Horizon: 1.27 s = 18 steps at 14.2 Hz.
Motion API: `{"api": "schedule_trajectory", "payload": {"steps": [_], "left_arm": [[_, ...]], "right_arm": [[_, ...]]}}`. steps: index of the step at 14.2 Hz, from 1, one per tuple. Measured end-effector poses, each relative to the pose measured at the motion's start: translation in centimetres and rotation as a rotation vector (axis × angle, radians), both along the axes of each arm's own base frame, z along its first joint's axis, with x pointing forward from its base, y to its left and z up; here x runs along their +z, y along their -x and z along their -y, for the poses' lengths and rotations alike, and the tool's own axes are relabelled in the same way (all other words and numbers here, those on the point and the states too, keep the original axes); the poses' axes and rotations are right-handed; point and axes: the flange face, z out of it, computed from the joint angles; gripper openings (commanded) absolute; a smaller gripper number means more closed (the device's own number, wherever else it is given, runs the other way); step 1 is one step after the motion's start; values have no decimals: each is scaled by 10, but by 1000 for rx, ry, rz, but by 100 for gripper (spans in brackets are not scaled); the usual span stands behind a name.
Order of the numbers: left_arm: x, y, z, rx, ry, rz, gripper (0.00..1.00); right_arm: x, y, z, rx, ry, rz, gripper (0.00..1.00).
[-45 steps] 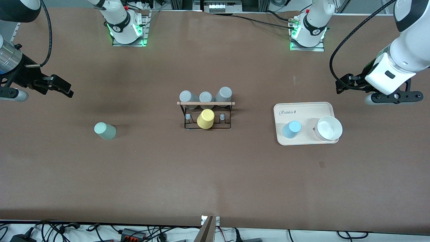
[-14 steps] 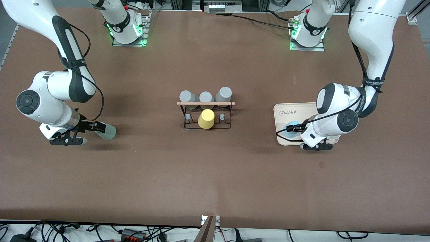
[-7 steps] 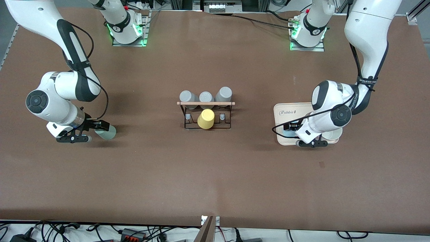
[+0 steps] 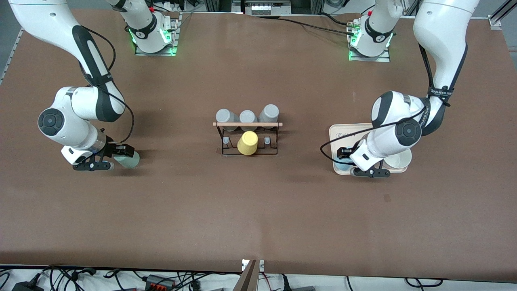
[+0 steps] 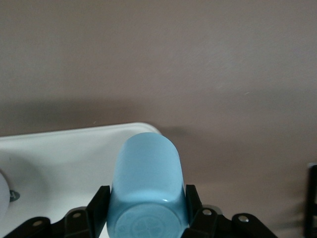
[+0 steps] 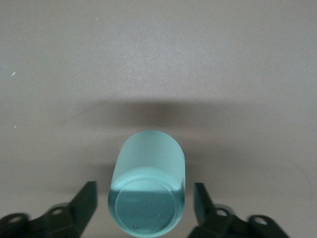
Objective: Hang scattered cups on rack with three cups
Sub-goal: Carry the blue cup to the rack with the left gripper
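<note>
- The mint cup (image 6: 147,186) stands upside down on the table toward the right arm's end, well apart from the rack (image 4: 247,137).
- The right gripper (image 6: 145,206) straddles it, fingers (image 6: 85,201) spread with a clear gap to each side; it holds nothing yet.
- The blue cup (image 5: 147,186) is held upside down just above the tray (image 4: 337,133), toward the left arm's end, near the tray corner closest to the rack and the camera.
- The left gripper (image 5: 147,201) brackets it, fingers (image 5: 100,204) right against its walls; it looks closed on the cup, already lifted a little.
- Judgement: the step is grasping both cups. Centre the mint cup before closing, so it does not skid.
- Lift the blue cup further up to clear the tray rim and the white bowl (image 4: 398,158) beside it.
- The rack carries a yellow cup (image 4: 247,143) and three grey cups (image 4: 246,117); free pegs flank the yellow one.
</note>
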Motion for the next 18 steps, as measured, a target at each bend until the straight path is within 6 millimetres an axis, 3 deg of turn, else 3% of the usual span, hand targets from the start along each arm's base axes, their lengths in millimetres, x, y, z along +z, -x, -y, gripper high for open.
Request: {"api": "schedule_trajectory", "payload": {"steps": [5, 7, 8, 11, 13, 18], "left_arm": [[103, -13, 77, 100, 78, -34, 1], [136, -4, 121, 234, 131, -83, 1], [142, 3, 144, 297, 145, -111, 1], [130, 27, 214, 410, 141, -174, 1], [113, 34, 244, 427, 144, -172, 1], [84, 31, 252, 395, 79, -124, 1]], "right_arm": [[10, -6, -7, 12, -3, 4, 43], [34, -16, -21, 33, -6, -20, 43], [53, -23, -27, 43, -7, -33, 43], [120, -43, -49, 74, -11, -55, 43], [153, -48, -73, 97, -12, -61, 43], [197, -43, -162, 28, -61, -56, 43]]}}
